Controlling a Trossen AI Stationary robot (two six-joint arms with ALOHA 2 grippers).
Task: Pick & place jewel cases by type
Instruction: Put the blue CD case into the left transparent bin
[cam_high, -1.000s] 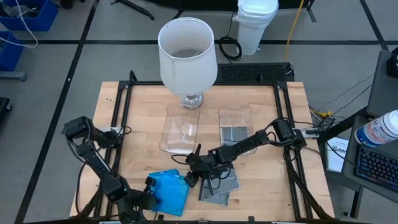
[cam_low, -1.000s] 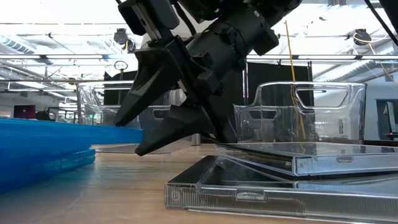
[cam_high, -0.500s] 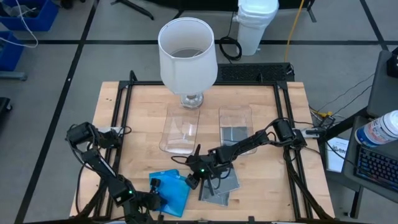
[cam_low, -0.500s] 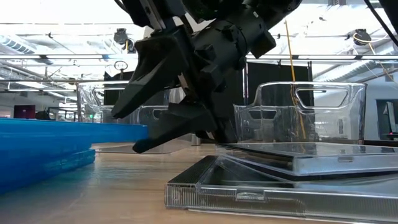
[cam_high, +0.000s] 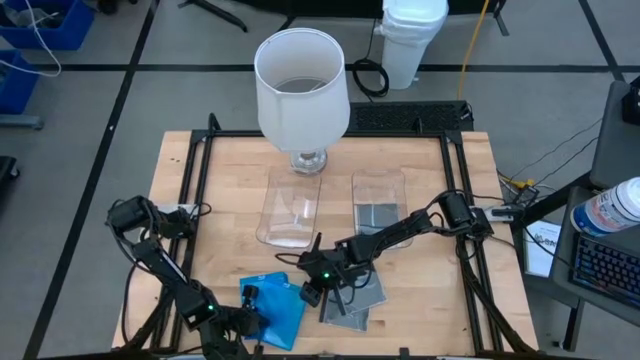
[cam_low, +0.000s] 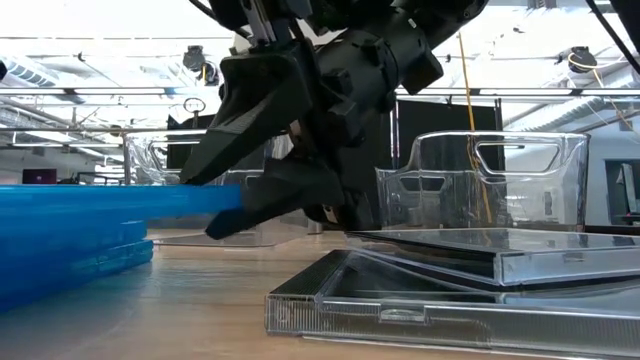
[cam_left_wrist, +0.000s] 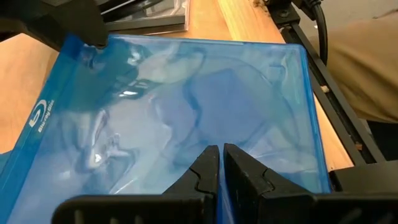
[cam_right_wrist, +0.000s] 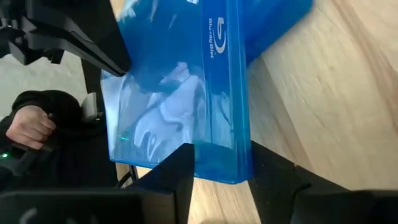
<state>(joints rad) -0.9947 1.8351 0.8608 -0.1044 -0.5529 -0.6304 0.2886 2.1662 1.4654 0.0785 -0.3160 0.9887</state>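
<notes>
Two tools meet on one blue case (cam_high: 278, 303) near the front edge of the tabletop (cam_high: 230, 180). The left tool (cam_left_wrist: 219, 163) is clenched on one edge of that case, its fingers pinched nearly together with the blue plastic between them. The right tool (cam_right_wrist: 219, 163) straddles the opposite edge, fingers on either side of the case spine; I cannot tell whether it has gripped yet. In the low view the case is lifted clear of the other blue cases (cam_low: 70, 255) stacked below it.

The main risk is both arms pulling on thin plastic at once. If the right tool clamps while the left has not let go, any small disagreement in motion could twist or crack the case, or pop it open. If the left lets go before the right has a firm hold, the case likely drops onto the stack and slides. The right grip sits close to the edge, so the case may pivot and swing down once carried alone.

The grey cases (cam_high: 352, 297) lie just beside the right arm, loosely piled; a low sweep toward the clear trays (cam_high: 290, 212) could knock them. One grey case already lies in the right-hand tray (cam_high: 379, 205).
</notes>
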